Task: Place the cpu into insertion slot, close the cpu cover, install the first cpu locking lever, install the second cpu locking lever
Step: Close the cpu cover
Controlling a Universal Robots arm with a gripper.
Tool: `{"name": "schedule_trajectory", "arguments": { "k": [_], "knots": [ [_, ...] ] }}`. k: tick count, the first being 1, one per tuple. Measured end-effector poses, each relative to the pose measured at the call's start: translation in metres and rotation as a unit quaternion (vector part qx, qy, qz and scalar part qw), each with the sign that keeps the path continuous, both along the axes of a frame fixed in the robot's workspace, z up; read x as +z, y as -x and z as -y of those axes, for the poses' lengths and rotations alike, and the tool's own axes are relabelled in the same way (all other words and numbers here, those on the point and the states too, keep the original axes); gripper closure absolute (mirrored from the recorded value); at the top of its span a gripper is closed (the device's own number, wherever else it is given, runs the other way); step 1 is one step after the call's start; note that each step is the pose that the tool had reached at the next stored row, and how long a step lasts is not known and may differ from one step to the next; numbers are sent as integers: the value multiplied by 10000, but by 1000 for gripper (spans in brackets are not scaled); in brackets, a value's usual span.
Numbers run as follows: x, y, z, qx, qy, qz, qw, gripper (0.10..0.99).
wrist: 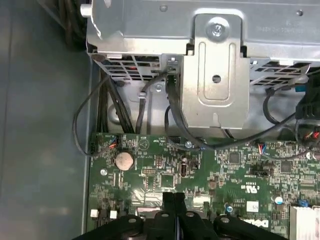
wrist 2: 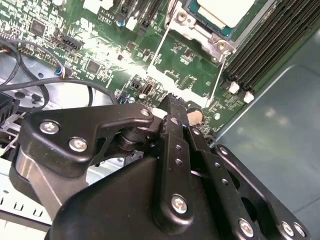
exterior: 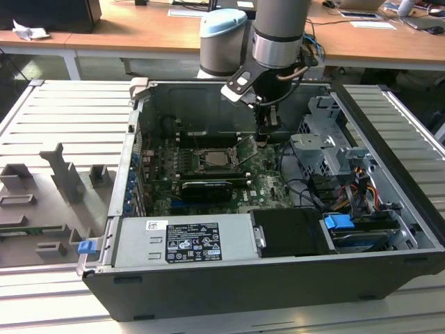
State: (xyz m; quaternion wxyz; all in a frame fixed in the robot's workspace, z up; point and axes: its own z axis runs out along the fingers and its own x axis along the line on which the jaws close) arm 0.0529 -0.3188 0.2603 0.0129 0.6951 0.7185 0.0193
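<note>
while scanning from the exterior view's left, first up near the middle of the green board (exterior: 264,175): one insertion slot (exterior: 212,158), and in the second wrist view one cpu (wrist 2: 225,9) lying in it, pale face up. step one judged done. one cpu cover to account for, raised. moving along: two thin wire locking levers (wrist 2: 159,47), reaching out from the slot's corners over the board rather than tucked along the socket, so judged unlatched, both lever steps left to do. last, between two and three o'clock of the slot in the exterior view, one gripper (exterior: 265,138), low over the board, fingers (wrist: 169,205) pressed together, nothing seen between them, tip near the closer lever's end, touching or not unclear.
</note>
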Motion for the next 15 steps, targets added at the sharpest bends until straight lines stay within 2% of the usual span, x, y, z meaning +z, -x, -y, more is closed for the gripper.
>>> {"name": "schedule_trajectory", "arguments": {
  "k": [5, 8, 9, 11, 12, 15],
  "knots": [
    [-38, -77, 0, 0, 27, -1, 10000, 980],
    [-128, -86, -3, 0, 36, -16, 10000, 980],
    [-129, -86, -8, 1, 44, -93, 9999, 980],
    [-128, -74, -8, 0, 46, -185, 9998, 980],
    [-129, -59, -9, 0, 46, -197, 9998, 980],
    [-128, 0, -8, 0, 46, -197, 9998, 980]
  ]
}}
